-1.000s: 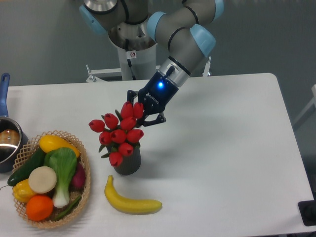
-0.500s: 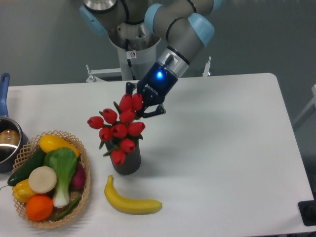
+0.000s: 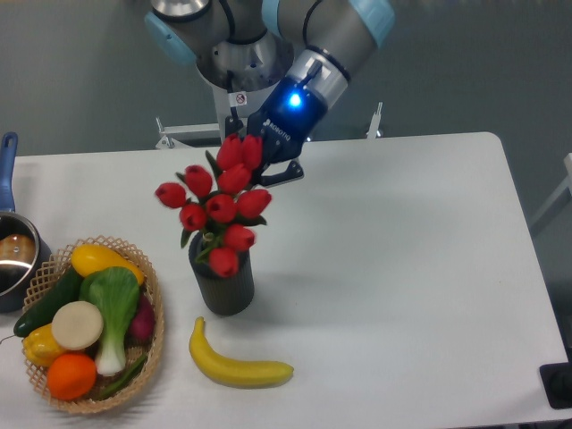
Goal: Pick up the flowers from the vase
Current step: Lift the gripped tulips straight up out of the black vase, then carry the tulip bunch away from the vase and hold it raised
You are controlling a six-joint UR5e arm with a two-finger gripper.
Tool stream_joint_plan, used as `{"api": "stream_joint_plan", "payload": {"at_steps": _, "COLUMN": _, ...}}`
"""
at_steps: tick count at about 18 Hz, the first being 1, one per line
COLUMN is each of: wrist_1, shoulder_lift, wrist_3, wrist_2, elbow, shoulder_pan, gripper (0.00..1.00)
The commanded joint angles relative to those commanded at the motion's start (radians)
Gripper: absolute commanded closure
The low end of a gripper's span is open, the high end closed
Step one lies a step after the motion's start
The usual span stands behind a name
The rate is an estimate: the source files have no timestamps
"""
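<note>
My hand (image 3: 261,163) is closed on the flowers (image 3: 217,211), its dark fingers (image 3: 284,172) pinched in around the stems behind and below the red buds on the bunch's far right side. I took hold from the side because the buds spread wider than the vase (image 3: 222,283) and leave no way down to the stems from above. The grip is off to one side, so the bunch leans toward my wrist.

The flowers are partway up: the lowest bud sits right at the vase's rim and leaves show just above it, so I judge that the stems are not yet clear of the mouth. The vase itself stands upright on the worktop (image 3: 402,268), left of the middle and toward the near edge, and it does not look tipped. That matters, since a snagged stem could drag it over.

A banana (image 3: 234,365) lies just in front of the vase toward the near edge, and a woven basket (image 3: 154,335) of vegetables and fruit sits close to the near left corner. A pot (image 3: 13,255) with a blue handle is at the left edge. All of these are low and to the left, so I would carry on pulling straight up, away from them, until the stems hang free.
</note>
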Motion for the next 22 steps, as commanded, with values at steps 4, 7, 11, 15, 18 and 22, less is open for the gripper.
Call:
{"api": "stream_joint_plan", "payload": {"at_steps": 4, "wrist_1": 0.0, "shoulder_lift": 0.0, "wrist_3": -0.052, "wrist_2": -0.015, "elbow": 0.029, "shoulder_pan": 0.008, "gripper": 1.0}}
{"api": "stream_joint_plan", "payload": {"at_steps": 7, "wrist_1": 0.0, "shoulder_lift": 0.003, "wrist_3": -0.066, "wrist_2": -0.023, "elbow": 0.054, "shoulder_pan": 0.034, "gripper": 1.0}}
{"api": "stream_joint_plan", "payload": {"at_steps": 11, "wrist_1": -0.002, "shoulder_lift": 0.0, "wrist_3": -0.115, "wrist_2": -0.021, "elbow": 0.114, "shoulder_pan": 0.084, "gripper": 1.0}}
{"api": "stream_joint_plan", "payload": {"at_steps": 15, "wrist_1": -0.002, "shoulder_lift": -0.005, "wrist_3": -0.106, "wrist_2": -0.017, "elbow": 0.126, "shoulder_pan": 0.13, "gripper": 1.0}}
{"api": "stream_joint_plan", "payload": {"at_steps": 18, "wrist_1": -0.002, "shoulder_lift": -0.011, "wrist_3": -0.083, "wrist_2": -0.005, "elbow": 0.146, "shoulder_pan": 0.187, "gripper": 1.0}}
{"api": "stream_joint_plan", "payload": {"at_steps": 22, "wrist_1": 0.002, "shoulder_lift": -0.041, "wrist_3": 0.113, "wrist_2": 0.099, "elbow": 0.141, "shoulder_pan": 0.267, "gripper": 1.0}}
